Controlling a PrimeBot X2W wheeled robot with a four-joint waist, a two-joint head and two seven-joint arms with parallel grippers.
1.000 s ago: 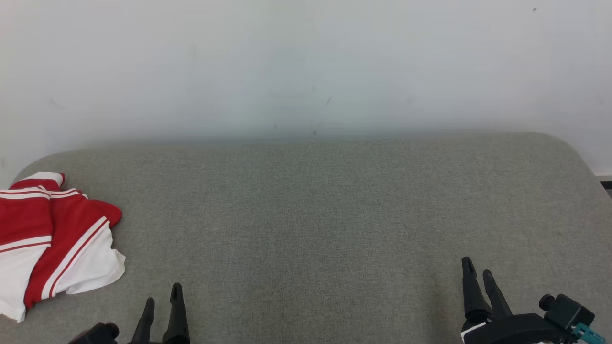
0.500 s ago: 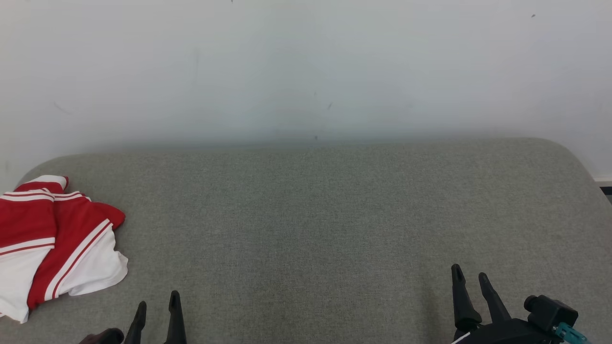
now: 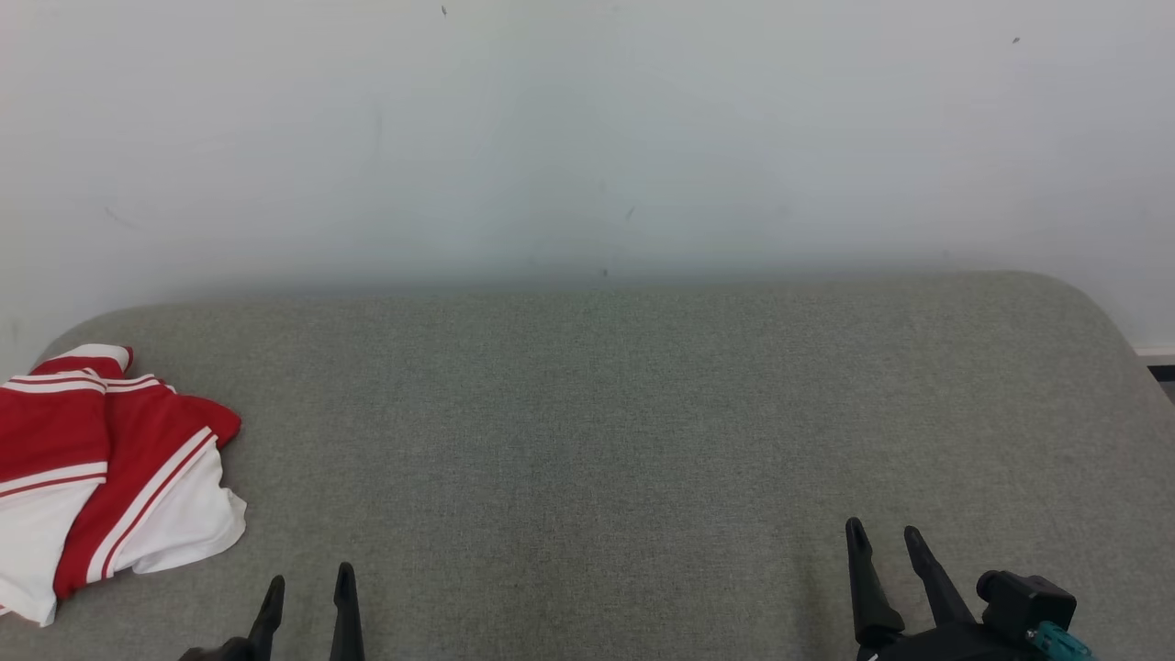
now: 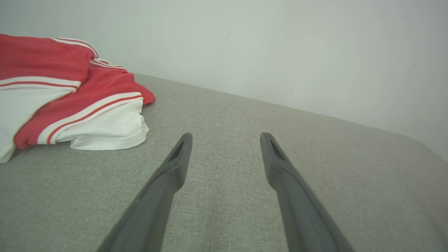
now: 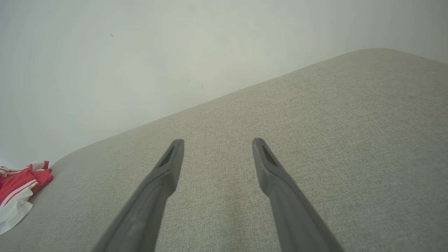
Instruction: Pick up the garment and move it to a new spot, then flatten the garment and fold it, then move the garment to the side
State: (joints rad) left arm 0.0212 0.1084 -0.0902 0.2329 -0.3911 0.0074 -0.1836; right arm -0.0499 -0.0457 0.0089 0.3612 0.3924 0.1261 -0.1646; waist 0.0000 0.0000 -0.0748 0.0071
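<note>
Grey fabric-covered surface (image 3: 587,413) with rounded far corners sits against a plain pale wall (image 3: 587,138) carrying a few dark specks. Garment (image 3: 110,477), red and white with thin stripes, lies bunched in a loose fold at the far left of the surface, partly cut off by the head view's edge. Left gripper (image 3: 309,576) is at the near edge, just right of the garment and apart from it, fingers spread, nothing held. Right gripper (image 3: 882,528) is low on the right, well apart from the garment, also spread and empty. Judging by the layout, the garment is either waiting for pickup or already parked at the side; cannot tell which. Risks: the garment sits close to the surface's left edge, so a sideways nudge or drag could push it over. A pinch on the top layer alone would likely peel the fold open or lift one flap. The right arm would have to reach across the whole surface, so a one-handed lift by the left is likely and could let the cloth sag and bunch. No brand, label or writing is readable on the garment or wall. Teal fitting (image 3: 1056,638) on the right wrist shows no legible text.
</note>
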